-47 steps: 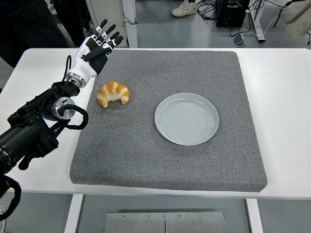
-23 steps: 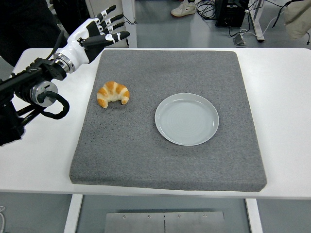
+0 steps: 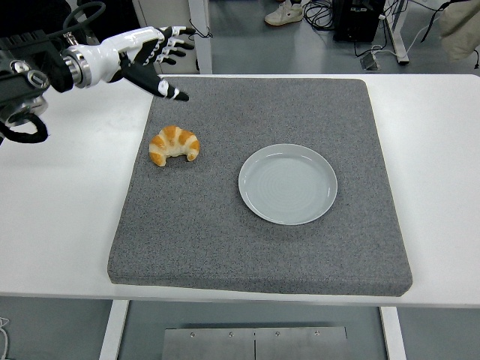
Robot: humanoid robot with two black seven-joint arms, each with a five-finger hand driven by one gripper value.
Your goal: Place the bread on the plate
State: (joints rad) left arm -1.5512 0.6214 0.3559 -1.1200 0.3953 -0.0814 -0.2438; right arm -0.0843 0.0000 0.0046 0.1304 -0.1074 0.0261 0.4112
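The bread, a golden croissant (image 3: pixel 174 145), lies on the left part of the grey mat (image 3: pixel 225 240). An empty pale plate (image 3: pixel 288 184) sits on the mat to its right, a short gap away. My left hand (image 3: pixel 154 58) hovers above the mat's far left corner, behind the croissant and clear of it, with fingers spread and holding nothing. The right arm is out of view.
The grey mat covers most of the white table (image 3: pixel 442 150). A person's shoe (image 3: pixel 285 12) and cables show on the floor beyond the table's far edge. Dark clothing of a person (image 3: pixel 112 19) stands at the top left.
My left arm has moved level toward the far left, the forearm leaving the table's left side. The hand now points right over the mat's far corner. Croissant and plate have not moved.
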